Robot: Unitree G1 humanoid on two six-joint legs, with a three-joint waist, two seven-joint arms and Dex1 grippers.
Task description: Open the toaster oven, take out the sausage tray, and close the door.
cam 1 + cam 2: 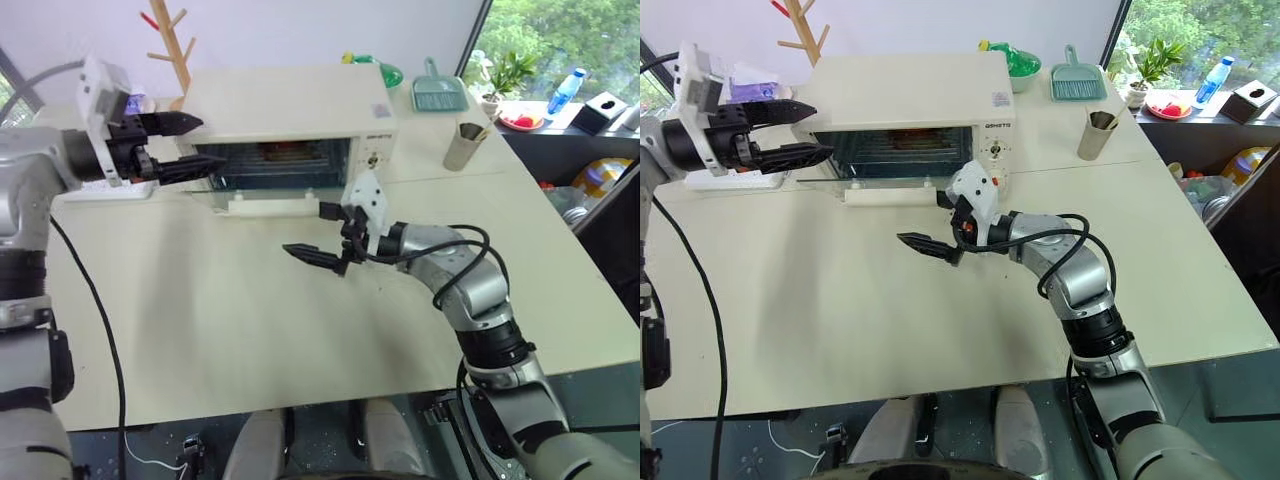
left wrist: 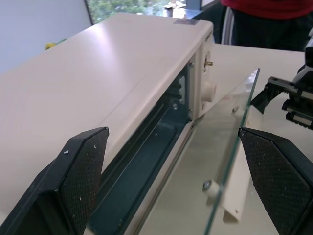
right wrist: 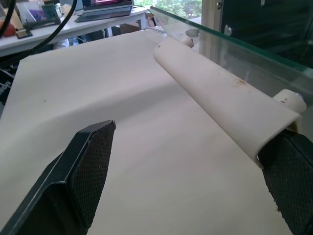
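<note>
1. Nearest you, centre of the frame: your right gripper (image 1: pixel 318 232) hovers over the bare table (image 1: pixel 200 320), fingers spread wide, holding nothing, pointing toward frame left.
2. Just beyond it, the door (image 1: pixel 262 203) is dropped partly open and slants up and outward; its cream bar handle (image 3: pixel 220 95) is close beside one right fingertip.
3. Upper left: your left gripper (image 1: pixel 190 146) is spread open and empty, at the left end of the oven mouth.
4. Upper centre: the toaster oven (image 1: pixel 290 105) stands open; something reddish shows on the rack inside, the sausage tray itself hard to make out.
5. Far right: a metal cup (image 1: pixel 462 146) and a teal dustpan (image 1: pixel 438 92).
</note>
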